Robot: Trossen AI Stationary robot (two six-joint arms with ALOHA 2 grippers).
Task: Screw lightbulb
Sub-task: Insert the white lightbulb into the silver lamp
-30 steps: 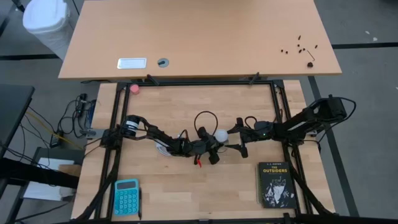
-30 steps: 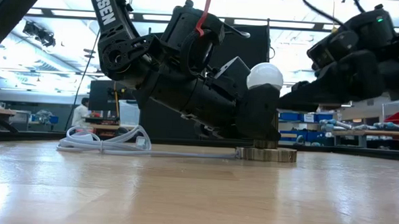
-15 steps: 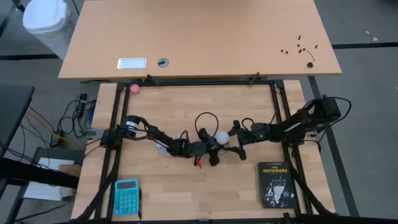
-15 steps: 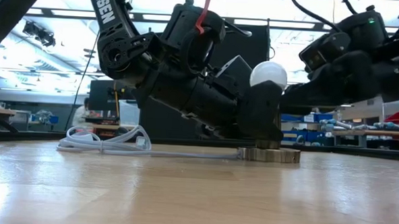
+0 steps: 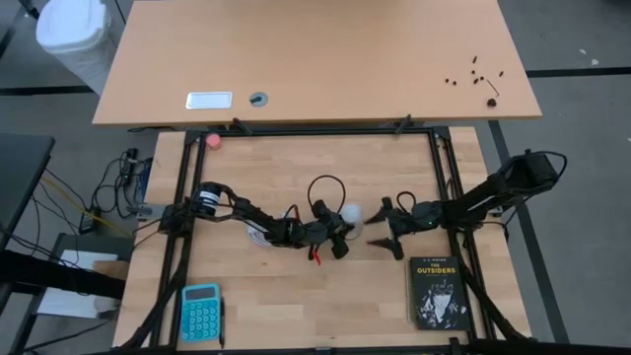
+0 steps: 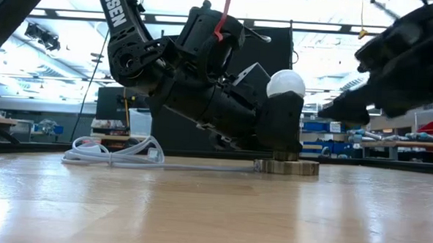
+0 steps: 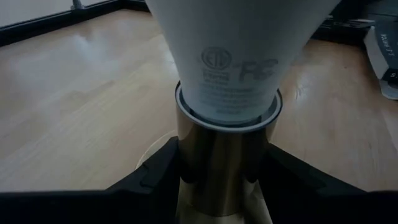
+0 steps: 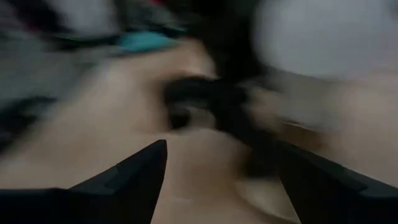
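Note:
The white lightbulb (image 5: 352, 214) stands upright with its neck (image 7: 231, 93) in the brass sleeve of the socket (image 7: 222, 158). The sleeve rises from a round base disc (image 6: 286, 167) that lies flat on the table. A white cord (image 6: 120, 155) trails from the disc toward the left. My left gripper (image 7: 224, 183) reaches in from the table's left and is shut on the sleeve below the bulb. My right gripper (image 5: 386, 230) hangs open a little to the right of the bulb and touches nothing; its own wrist view is blurred. My left gripper pinches the socket's brass sleeve (image 7: 211, 155) between its two fingers (image 7: 155, 177), just under the bulb's neck. The fingers come nearly level from the table's left, slanting slightly down. The socket stands upright with its base disc on the table.
A black book (image 5: 437, 291) lies at the near right and a blue calculator (image 5: 201, 311) at the near left. A pink ball (image 5: 213, 140) sits at the far left corner. A black frame rail (image 5: 325, 129) bounds the work area. A second table stands beyond.
My right gripper first came in close to the bulb, then drew back toward the table's right and near edge, rolling a little, and stays open. The bulb, the socket and my left gripper stay where they were.

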